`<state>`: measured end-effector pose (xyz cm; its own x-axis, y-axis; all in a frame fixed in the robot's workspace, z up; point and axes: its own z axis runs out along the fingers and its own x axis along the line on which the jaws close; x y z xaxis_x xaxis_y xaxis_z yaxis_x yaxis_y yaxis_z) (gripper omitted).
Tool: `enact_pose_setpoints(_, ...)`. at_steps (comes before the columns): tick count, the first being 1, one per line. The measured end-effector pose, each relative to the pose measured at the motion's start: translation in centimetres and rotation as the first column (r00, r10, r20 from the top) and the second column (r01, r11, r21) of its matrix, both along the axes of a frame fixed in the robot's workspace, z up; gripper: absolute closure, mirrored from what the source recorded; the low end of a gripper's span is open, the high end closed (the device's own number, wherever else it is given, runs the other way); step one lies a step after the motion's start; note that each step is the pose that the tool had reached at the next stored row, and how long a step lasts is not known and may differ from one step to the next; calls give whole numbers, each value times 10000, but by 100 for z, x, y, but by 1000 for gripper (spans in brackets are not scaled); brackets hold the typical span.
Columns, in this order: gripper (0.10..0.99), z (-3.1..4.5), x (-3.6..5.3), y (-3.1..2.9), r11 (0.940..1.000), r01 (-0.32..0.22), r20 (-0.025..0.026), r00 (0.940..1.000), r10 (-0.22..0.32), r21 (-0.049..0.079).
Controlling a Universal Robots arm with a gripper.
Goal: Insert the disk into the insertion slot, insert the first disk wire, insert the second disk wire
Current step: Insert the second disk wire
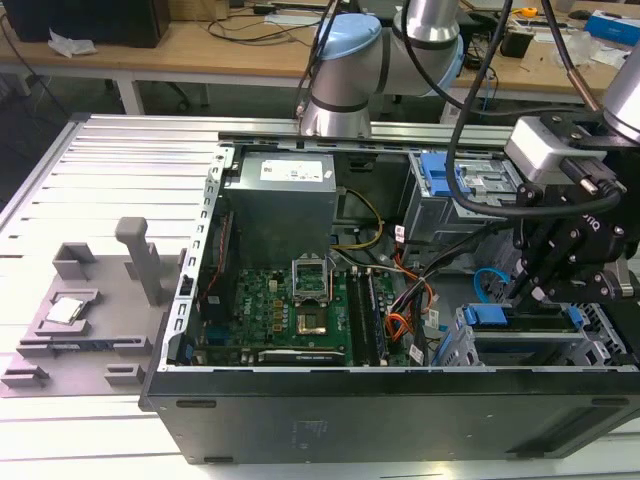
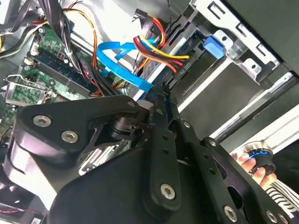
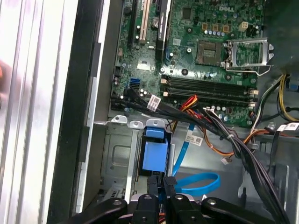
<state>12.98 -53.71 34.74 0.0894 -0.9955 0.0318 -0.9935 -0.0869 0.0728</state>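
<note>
One open computer case (image 1: pixel 400 400) is seen lying on a slatted metal counter (image 1: pixel 110 170), with one green motherboard (image 1: pixel 290 310) and one grey power supply (image 1: pixel 285 195) inside it. One disk (image 1: pixel 520 345) is seated in the insertion slot (image 1: pixel 455 345) of the silver drive cage at the exterior view's right, its blue front tab (image 1: pixel 488 314) showing at the cage's edge; in the first wrist view the same tab (image 3: pixel 153 153) is seen just ahead of the fingertips. One second disk wire (image 3: pixel 198 183), thin and bright blue, is looped beside the cage, and in the second wrist view (image 2: pixel 122 63) it is seen curving next to an orange-red-black wire bundle (image 2: pixel 156 49). One blue ribbed latch (image 1: pixel 440 180) is carried on the taller grey cage behind. One pincer (image 1: pixel 535 290) is held just above the disk bay. In the first wrist view the pincer (image 3: pixel 160 183) is seen with its fingers nearly together, only a narrow gap left between them; whether anything is gripped cannot be told.
</note>
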Motion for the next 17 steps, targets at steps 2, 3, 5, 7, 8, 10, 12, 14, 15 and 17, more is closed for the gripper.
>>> enact_pose_setpoints(2, 925, -11, 30, 1, 10000, 28, -4, 10000, -28, 4)
enact_pose_setpoints(3, 925, -17, 53, 1, 10000, 38, -6, 10000, -38, 4)
enact_pose_setpoints(5, 925, -20, 69, 1, 10000, 40, -6, 10000, -40, 1)
enact_pose_setpoints(7, 925, -28, 72, 0, 10000, 46, -7, 10000, -46, 2)
enact_pose_setpoints(8, 925, -31, 73, 0, 10000, 46, -6, 10000, -46, 2)
enact_pose_setpoints(10, 925, -36, 77, 0, 10000, 45, -7, 10000, -45, 0)
enact_pose_setpoints(12, 925, -42, 82, 0, 10000, 45, -6, 10000, -45, 4)
enact_pose_setpoints(14, 925, -45, 90, 1, 10000, 45, -7, 10000, -45, 7)
enact_pose_setpoints(15, 925, -45, 95, 0, 10000, 45, -7, 10000, -45, 4)
enact_pose_setpoints(17, 925, -48, 96, -5, 10000, 47, -7, 10000, -47, 5)
